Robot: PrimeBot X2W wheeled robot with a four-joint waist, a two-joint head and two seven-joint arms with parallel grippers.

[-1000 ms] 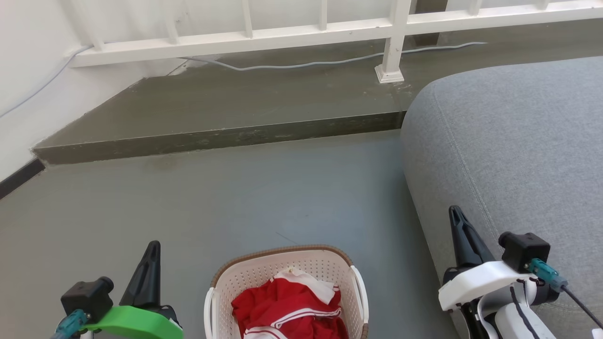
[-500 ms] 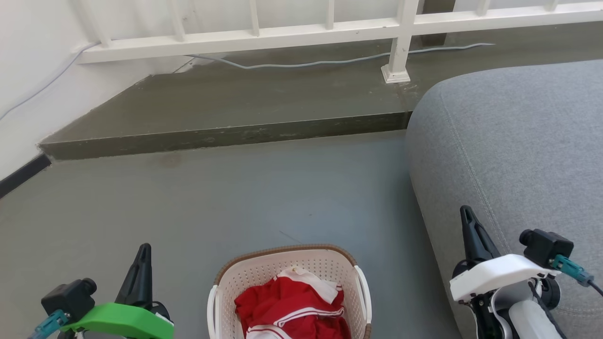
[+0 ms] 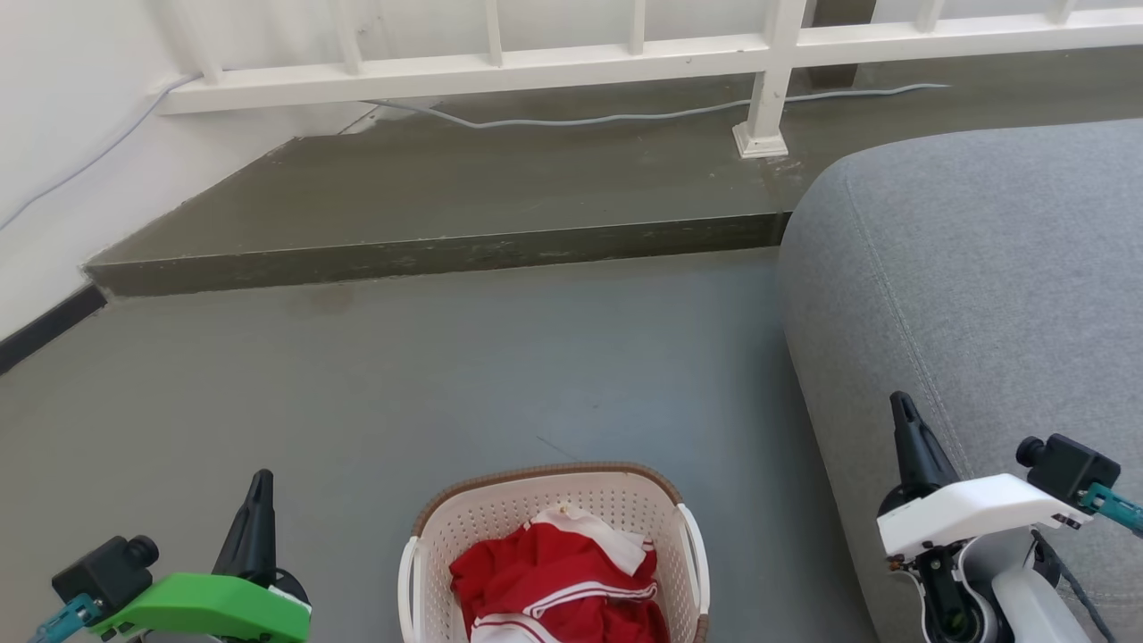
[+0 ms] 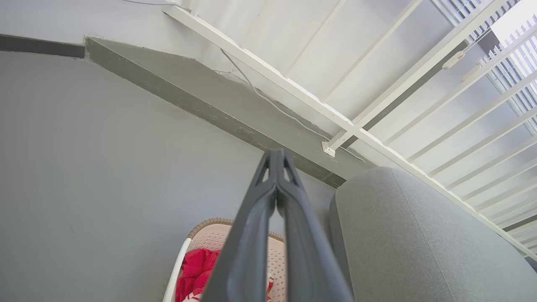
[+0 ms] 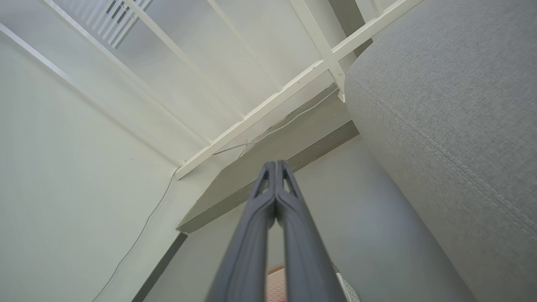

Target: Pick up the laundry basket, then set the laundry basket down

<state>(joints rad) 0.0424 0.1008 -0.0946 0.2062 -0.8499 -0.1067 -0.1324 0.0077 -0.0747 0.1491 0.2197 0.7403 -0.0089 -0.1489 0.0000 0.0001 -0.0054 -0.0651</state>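
Observation:
The laundry basket sits on the grey floor at the bottom centre of the head view, cream-white and perforated, with a brown rim and white side handles. A red and white garment lies inside it. My left gripper is shut and empty, to the basket's left and apart from it. My right gripper is also shut and empty, to the basket's right, in front of the sofa. In the left wrist view the basket shows behind my shut left gripper. The right wrist view shows my right gripper shut, with the basket's edge at the bottom.
A grey sofa fills the right side, close to the right arm. A raised concrete step runs across the back, with a white railing and a grey cable on it. A white wall stands at the left.
Both grippers have moved down and outward in the head view, away from the basket. The whole scene has shifted slightly to the right, so the camera has turned a little.

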